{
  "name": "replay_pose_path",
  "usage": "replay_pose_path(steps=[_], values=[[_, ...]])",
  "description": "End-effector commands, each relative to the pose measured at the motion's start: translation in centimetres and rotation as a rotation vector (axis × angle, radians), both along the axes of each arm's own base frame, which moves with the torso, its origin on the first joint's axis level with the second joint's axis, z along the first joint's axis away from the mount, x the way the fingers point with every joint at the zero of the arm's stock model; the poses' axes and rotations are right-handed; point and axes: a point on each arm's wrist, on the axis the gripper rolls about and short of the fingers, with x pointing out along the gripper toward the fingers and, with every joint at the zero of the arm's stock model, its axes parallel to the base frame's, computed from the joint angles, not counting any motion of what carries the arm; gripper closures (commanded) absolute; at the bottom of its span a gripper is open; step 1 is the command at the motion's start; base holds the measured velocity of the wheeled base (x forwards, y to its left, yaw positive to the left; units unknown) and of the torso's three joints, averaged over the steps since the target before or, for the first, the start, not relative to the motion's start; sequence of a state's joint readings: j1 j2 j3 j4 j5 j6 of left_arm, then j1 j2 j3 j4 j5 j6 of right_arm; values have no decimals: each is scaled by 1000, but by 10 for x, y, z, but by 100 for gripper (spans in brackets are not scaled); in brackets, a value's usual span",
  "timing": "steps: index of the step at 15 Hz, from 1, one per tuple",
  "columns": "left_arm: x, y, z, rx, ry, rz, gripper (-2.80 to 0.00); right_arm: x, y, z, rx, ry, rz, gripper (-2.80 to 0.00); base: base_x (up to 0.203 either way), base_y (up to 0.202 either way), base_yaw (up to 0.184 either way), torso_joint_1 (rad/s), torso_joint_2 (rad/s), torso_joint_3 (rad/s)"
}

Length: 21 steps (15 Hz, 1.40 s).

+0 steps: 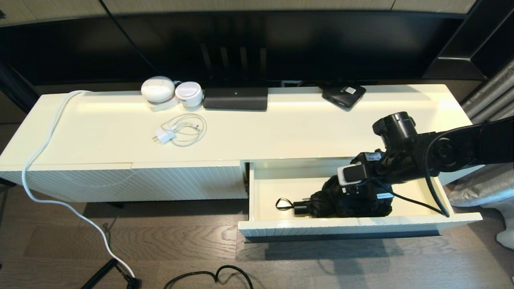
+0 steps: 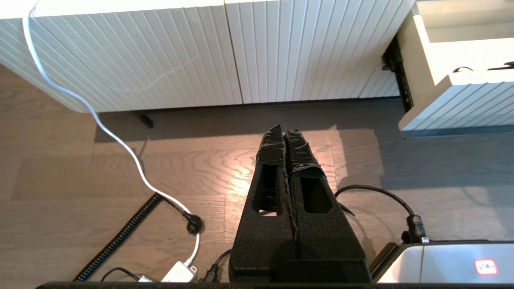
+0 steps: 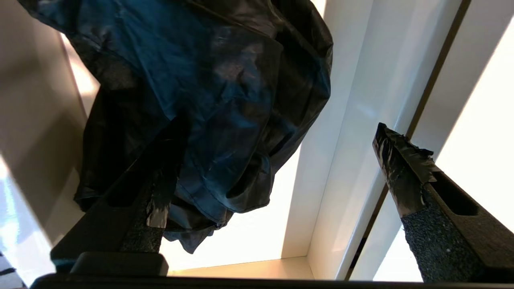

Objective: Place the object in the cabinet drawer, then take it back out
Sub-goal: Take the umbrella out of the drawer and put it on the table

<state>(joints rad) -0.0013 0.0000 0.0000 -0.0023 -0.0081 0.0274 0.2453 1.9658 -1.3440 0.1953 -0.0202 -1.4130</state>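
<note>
The cabinet drawer (image 1: 341,229) stands pulled out at the right, its glossy cream inside (image 3: 345,160) showing. The black folding umbrella (image 1: 325,202) lies in it, with its short handle (image 1: 300,208) and wrist loop (image 1: 284,204) pointing left. My right gripper (image 1: 363,196) is down in the drawer over the bunched fabric (image 3: 225,100). It is open (image 3: 281,124): the fabric drapes against one finger (image 3: 160,188), while the other finger (image 3: 405,172) stands clear beside the drawer wall. My left gripper (image 2: 283,128) is shut on nothing and hangs parked over the floor, left of the drawer corner (image 2: 453,104).
On the cabinet top sit a white charger with coiled cable (image 1: 178,132), two white round devices (image 1: 158,89), a black box (image 1: 235,98) and a flat black box with a sticker (image 1: 344,94). A white cord (image 1: 44,148) hangs over the left end. Cables lie on the wooden floor (image 2: 132,224).
</note>
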Motion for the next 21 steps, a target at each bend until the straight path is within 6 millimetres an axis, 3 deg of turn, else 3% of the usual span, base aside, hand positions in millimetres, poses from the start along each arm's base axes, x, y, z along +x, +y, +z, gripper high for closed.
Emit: replay_pose_path(steps=[1, 7, 21], values=[[0, 0, 0, 0, 2, 2, 0, -4, 0, 7, -1, -13, 9, -280, 0, 0, 0, 0, 0, 0], [0, 0, 0, 0, 2, 0, 0, -9, -1, -5, -23, 74, 10, -280, 0, 0, 0, 0, 0, 0], [0, 0, 0, 0, 2, 0, 0, 18, 2, -52, -42, 175, 6, -280, 0, 0, 0, 0, 0, 0]])
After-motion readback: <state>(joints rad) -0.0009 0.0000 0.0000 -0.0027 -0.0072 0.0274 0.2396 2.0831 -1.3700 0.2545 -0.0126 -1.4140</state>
